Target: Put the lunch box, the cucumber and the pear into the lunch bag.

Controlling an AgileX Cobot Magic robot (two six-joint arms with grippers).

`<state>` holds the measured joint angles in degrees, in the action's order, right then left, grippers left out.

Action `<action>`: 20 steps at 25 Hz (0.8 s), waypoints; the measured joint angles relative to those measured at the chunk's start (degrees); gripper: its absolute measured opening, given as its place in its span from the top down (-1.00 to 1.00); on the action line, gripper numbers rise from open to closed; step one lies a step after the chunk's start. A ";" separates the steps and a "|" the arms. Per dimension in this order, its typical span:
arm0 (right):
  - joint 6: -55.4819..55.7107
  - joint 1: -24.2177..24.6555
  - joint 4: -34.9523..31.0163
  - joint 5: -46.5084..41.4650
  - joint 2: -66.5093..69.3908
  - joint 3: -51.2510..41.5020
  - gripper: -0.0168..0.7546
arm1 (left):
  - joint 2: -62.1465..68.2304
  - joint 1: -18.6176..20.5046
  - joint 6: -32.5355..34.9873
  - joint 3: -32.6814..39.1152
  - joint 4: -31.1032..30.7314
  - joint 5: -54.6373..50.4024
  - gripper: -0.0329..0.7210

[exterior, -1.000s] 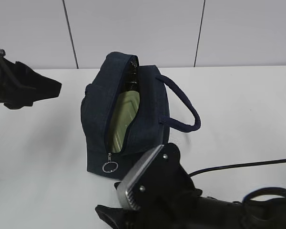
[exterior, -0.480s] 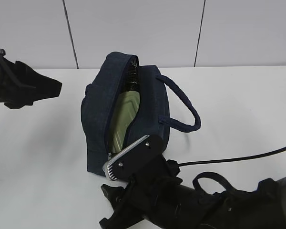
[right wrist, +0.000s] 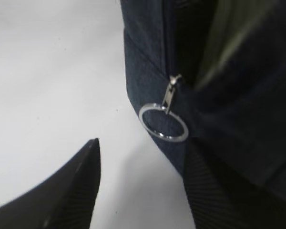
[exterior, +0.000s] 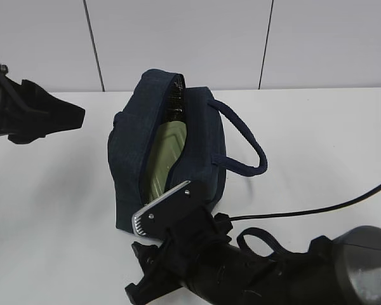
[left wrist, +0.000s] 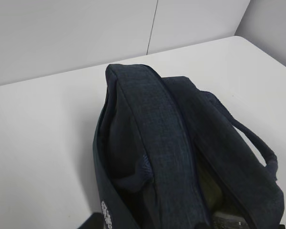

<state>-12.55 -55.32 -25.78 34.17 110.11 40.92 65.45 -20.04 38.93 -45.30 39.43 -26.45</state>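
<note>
The lunch bag is sitting mid-table, zipper gaping, and the lunch box is showing its pale green lid through the slit; anything else inside is lying in shadow. The right gripper is crowding the bag's near end, blocking the silver ring pull from the exterior camera, though the wrist camera is catching it, blurred, dangling between two spread fingers that are gripping nothing. The left gripper is hanging off to the left, clear of the bag, its tip dark, though it is part open.
</note>
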 joint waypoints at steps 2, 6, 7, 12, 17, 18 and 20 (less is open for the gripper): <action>-0.90 0.00 -0.91 0.00 0.55 1.16 -0.16 | 0.00 0.00 0.00 0.00 0.00 0.00 0.00; -3.43 0.00 -4.58 -0.10 1.43 2.78 -0.16 | 0.00 0.00 0.00 0.00 0.05 0.00 0.00; -4.00 0.00 -5.11 -0.10 1.69 2.95 -0.16 | 0.00 0.00 0.00 0.00 0.02 -0.02 0.00; -5.21 0.00 -6.08 -0.43 2.71 4.48 -0.16 | 0.00 0.00 0.00 0.00 0.07 -0.13 0.00; -5.34 0.00 -6.30 -2.23 4.21 7.04 -0.16 | 0.00 0.00 0.00 0.00 0.07 -0.13 0.00; -5.34 0.00 -6.30 -2.77 4.58 7.55 -0.16 | 0.00 0.00 0.00 0.00 0.07 -0.13 0.00; -5.34 0.00 -6.30 -3.70 4.79 8.20 -0.16 | 0.00 0.00 0.00 0.00 0.07 -0.15 0.00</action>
<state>-17.89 -55.32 -32.08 30.48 114.90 49.12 65.45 -20.04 38.93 -45.30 39.50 -26.60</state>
